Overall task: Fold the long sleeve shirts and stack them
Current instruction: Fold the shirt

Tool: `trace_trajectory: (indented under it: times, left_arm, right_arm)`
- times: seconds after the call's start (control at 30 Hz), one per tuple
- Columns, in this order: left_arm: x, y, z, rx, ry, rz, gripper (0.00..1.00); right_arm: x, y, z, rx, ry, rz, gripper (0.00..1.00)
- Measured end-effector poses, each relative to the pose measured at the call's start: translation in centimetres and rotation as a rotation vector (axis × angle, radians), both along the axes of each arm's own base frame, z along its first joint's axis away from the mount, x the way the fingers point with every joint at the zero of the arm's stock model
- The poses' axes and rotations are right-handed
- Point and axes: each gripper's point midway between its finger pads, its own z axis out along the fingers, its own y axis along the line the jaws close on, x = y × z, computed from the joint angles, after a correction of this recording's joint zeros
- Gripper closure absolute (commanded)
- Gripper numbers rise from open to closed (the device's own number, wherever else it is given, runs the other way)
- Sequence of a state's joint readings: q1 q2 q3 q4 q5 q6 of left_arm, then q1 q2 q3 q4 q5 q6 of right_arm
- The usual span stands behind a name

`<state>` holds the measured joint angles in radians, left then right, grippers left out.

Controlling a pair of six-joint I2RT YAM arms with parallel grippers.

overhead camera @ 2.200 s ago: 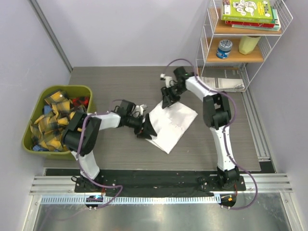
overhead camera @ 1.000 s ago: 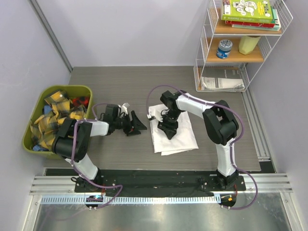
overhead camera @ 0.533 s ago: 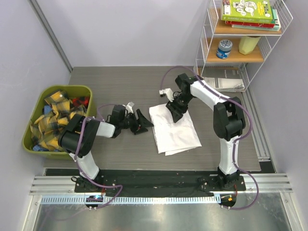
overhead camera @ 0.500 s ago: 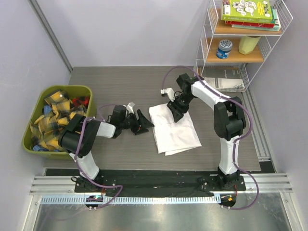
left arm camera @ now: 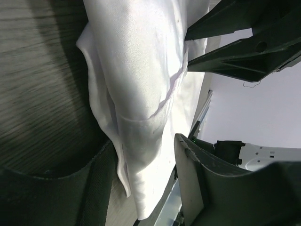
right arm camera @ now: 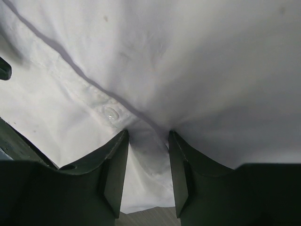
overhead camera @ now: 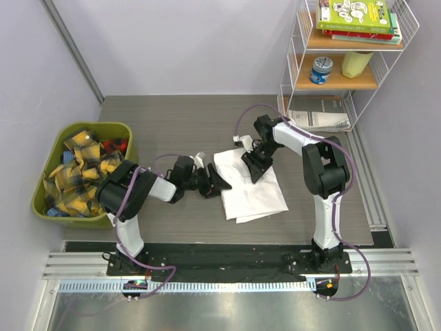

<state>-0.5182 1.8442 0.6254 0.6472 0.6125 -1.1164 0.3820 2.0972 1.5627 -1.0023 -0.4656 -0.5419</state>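
Right gripper (right arm camera: 146, 181) is part open over the folded white shirt (overhead camera: 251, 187) directly beneath it; left gripper (left arm camera: 141, 188) is spread around the shirt's left edge, nothing clamped. Soft, limp cloth is judged best held at layered hems.

A green bin (overhead camera: 48, 163) sits at the table's left edge, heaped with yellow-and-black plaid cloths (overhead camera: 76, 171). At the far right corner stands a white wire shelf (overhead camera: 298, 69). Its top level holds stacked books (overhead camera: 358, 18), the middle a blue-labelled tin (overhead camera: 321, 69) beside a pale yellow container (overhead camera: 357, 63), the bottom folded printed papers (overhead camera: 318, 120). The table (overhead camera: 172, 127) is dark grey woodgrain.
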Motion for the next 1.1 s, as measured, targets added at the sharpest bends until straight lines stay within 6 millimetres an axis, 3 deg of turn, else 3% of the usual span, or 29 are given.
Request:
trace_trajectory:
  times: [0.23, 0.3, 0.33, 0.37, 0.43, 0.6, 0.7, 0.93, 1.03, 1.1]
  left_arm:
    - [0.0, -0.6, -0.4, -0.025, 0.022, 0.004, 0.58]
    - [0.1, -0.8, -0.6, -0.028, 0.030, 0.003, 0.67]
    - [0.3, -0.9, -0.7, -0.027, 0.032, 0.003, 0.75]
    - [0.6, -1.0, -0.8, -0.024, 0.035, 0.003, 0.89]
    - [1.2, -1.0, -1.5, 0.004, 0.063, -0.003, 1.00]
    - [4.2, -0.9, -1.4, 0.124, 0.085, -0.101, 1.00]
    - [5.8, 1.2, -1.4, 0.242, 0.090, -0.144, 1.00]
    - [7.6, 9.2, -0.3, 0.643, 0.053, -0.247, 1.00]
    - [8.4, 12.1, 1.5, 0.816, 0.012, -0.299, 1.00]
    - [9.9, 13.9, 3.8, 0.939, -0.045, -0.331, 1.00]
  right_arm:
    - [0.0, 0.0, -0.1, -0.001, 0.001, -0.001, 0.56]
    - [0.0, 0.0, -0.1, 0.000, 0.001, -0.002, 0.56]
    - [0.0, 0.0, -0.1, 0.000, 0.002, -0.004, 0.56]
    - [0.0, 0.0, -0.1, 0.002, 0.003, -0.006, 0.55]
    - [0.0, 0.1, 0.0, 0.007, 0.008, -0.015, 0.53]
    - [-0.1, 0.5, 0.4, 0.036, 0.043, -0.068, 0.48]
    - [0.2, 0.6, 1.2, 0.077, 0.076, -0.133, 0.46]
    - [0.9, -1.3, 4.3, 0.132, 0.064, -0.245, 0.44]
    - [0.7, -2.4, 6.2, 0.161, 0.031, -0.277, 0.44]
    - [0.4, -3.0, 7.3, 0.180, 0.013, -0.295, 0.44]
